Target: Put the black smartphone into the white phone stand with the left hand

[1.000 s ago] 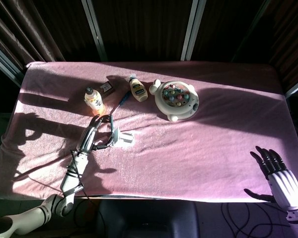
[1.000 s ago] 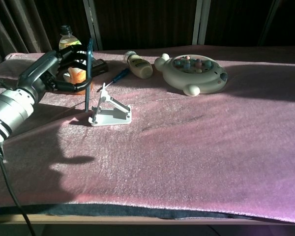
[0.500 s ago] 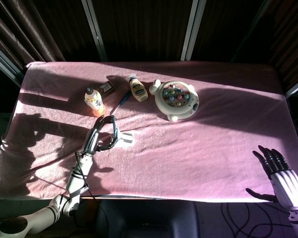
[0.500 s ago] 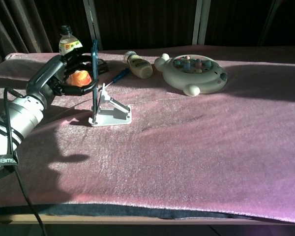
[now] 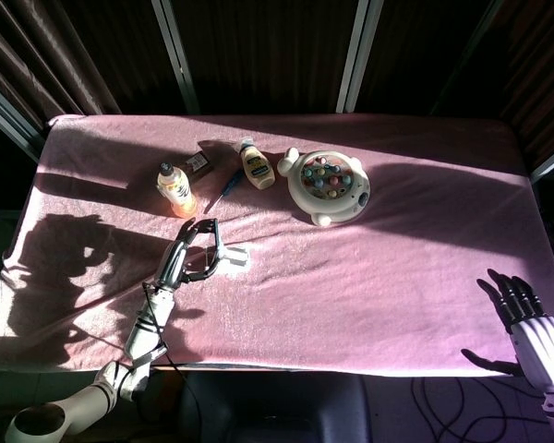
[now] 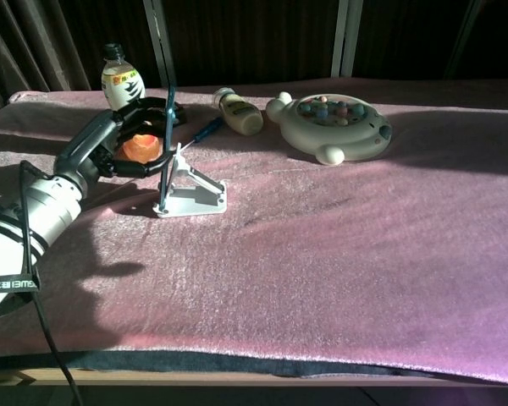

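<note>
Black smartphone (image 6: 168, 139) is gripped edge-on, near upright, by the left hand (image 6: 110, 144). Since the earlier frame it has been shifted right; its lower edge now meets the white phone stand (image 6: 190, 190). Right hand (image 5: 528, 325) is kept spread, holding nothing, off the tabletop's (image 6: 339, 254) near-right corner.

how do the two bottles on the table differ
The orange-bottomed bottle stands upright behind the left hand, while the cream bottle lies on its side near the blue screwdriver. The upright one has a dark cap and orange contents; the lying one has a pale body and a white cap. Both carry labels and rest on the pink cloth.
</note>
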You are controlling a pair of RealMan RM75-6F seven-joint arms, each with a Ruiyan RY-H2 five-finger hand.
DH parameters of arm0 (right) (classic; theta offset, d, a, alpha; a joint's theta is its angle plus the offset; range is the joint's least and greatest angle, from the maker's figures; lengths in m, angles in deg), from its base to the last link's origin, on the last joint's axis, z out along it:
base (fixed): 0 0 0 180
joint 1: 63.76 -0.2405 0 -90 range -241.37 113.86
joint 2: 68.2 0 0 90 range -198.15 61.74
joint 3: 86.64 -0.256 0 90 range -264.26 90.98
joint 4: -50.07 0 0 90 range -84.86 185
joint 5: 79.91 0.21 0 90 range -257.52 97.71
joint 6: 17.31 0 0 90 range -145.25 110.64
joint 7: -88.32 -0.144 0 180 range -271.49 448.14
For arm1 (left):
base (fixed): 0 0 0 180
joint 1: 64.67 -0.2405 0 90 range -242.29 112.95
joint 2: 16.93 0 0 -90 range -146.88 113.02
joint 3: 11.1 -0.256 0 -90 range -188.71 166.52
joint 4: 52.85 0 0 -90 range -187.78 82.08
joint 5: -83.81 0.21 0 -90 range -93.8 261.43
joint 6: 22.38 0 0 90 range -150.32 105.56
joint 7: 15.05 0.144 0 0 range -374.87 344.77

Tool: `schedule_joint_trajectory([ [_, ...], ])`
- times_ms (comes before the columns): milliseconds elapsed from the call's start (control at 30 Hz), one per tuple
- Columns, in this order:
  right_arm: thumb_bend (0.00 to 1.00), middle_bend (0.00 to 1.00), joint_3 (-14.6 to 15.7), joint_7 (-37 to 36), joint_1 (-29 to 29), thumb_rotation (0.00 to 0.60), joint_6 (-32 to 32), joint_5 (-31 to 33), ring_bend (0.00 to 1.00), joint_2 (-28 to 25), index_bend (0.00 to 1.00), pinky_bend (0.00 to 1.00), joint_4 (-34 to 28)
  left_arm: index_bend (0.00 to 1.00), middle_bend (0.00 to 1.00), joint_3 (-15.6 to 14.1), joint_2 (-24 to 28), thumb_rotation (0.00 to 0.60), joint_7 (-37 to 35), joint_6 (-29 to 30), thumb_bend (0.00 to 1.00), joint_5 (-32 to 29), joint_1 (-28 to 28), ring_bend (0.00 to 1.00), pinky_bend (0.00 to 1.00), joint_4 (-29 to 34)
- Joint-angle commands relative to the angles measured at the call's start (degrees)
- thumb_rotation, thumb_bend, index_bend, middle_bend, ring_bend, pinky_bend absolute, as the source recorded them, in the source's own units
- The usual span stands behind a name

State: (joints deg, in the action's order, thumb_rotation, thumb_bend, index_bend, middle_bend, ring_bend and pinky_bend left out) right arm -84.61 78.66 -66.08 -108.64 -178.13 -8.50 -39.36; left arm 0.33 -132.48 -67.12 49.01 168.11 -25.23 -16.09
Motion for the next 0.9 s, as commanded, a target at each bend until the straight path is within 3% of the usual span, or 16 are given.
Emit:
schedule_joint_trajectory([
  [33,0.23,0.0,-0.1,0.5,-0.1,0.6,0.3,0.2,0.0,0.0,0.0,0.0,-0.2,0.75,0.93,0.0,-0.9,0.6,-1.3,-0.1,0.4,-0.1,0.4,0.44,0.01,-1.6],
  [267,0.23,0.0,0.0,0.7,0.0,0.6,0.2,0.1,0.0,0.0,0.0,0.0,-0.3,0.72,0.91,-0.5,-1.5,0.6,-1.9,-0.4,0.4,0.0,0.5,0.43,0.0,-3.3],
  [433,0.23,0.0,-0.9,2.0,0.2,0.6,0.2,1.9,0.0,0.4,0.0,0.0,-0.6,0.63,0.8,-1.3,-1.3,0.6,-3.5,-1.9,0.38,0.2,0.7,0.35,0.0,-3.5],
  [767,0.23,0.0,-1.6,3.4,0.5,0.6,-0.2,2.6,0.0,0.8,0.0,0.0,-0.8,0.34,0.37,-1.5,-2.7,0.6,-2.3,-1.5,0.36,0.1,1.0,0.04,0.0,-6.2],
  [900,0.23,0.0,-1.6,3.7,0.5,0.6,-0.1,2.5,0.0,0.8,0.0,0.0,-0.8,0.24,0.2,-1.6,-2.3,0.6,-2.4,-2.1,0.35,-0.1,1.1,0.0,0.0,-5.9],
])
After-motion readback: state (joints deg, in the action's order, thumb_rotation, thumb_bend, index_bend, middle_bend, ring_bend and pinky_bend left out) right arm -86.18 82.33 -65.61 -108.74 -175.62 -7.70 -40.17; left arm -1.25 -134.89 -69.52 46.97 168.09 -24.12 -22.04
